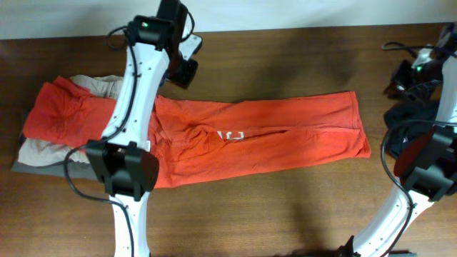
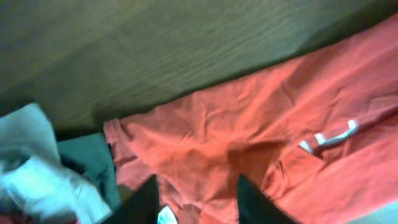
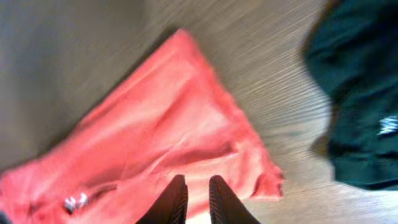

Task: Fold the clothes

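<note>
One orange shirt (image 1: pixel 271 135) lies flat across the middle of the table (image 1: pixel 285 214). It is light, limp and crease-prone; grip the end corners toward the table's right. Left gripper (image 2: pixel 196 180): fingers apart, empty. Right gripper (image 3: pixel 197 180): seemingly slightly apart through blur, empty.

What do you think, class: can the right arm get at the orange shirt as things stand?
Probably yes: the right tool hangs close by the shirt at its end, jaws slightly apart, and nothing covers that end.
</note>
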`<state>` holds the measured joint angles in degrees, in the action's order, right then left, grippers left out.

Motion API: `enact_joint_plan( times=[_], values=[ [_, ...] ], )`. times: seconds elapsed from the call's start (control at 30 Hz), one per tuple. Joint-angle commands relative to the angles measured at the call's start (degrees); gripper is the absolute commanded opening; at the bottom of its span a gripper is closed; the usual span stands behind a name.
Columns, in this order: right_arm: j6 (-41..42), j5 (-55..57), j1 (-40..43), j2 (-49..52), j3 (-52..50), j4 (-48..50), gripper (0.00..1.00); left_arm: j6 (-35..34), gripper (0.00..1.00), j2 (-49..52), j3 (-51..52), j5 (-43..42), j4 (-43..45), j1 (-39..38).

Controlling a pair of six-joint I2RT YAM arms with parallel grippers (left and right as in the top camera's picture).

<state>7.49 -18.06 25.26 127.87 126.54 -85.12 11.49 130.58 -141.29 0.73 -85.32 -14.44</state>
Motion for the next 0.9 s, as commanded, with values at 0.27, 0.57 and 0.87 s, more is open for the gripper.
enact_joint_plan(
  times=[0.27, 0.57, 0.87],
  values=[
    [-0.90, -0.39, -20.17, -0.74, -13.22, 10.34, 0.13, -3.78, 0.01, -1.03, 4.22, -5.66, -0.66, -0.17],
    [6.47, 4.48, -24.57, 0.83, -30.34, 27.52, 0.08, -3.72, 0.01, -1.14, 4.04, -5.46, -0.11, -0.13],
    [11.47, 17.73, -17.33, 0.90, -40.52, 35.12, 0.04, -3.69, 0.01, -1.14, 4.04, -5.46, -0.26, -0.13]
  ],
)
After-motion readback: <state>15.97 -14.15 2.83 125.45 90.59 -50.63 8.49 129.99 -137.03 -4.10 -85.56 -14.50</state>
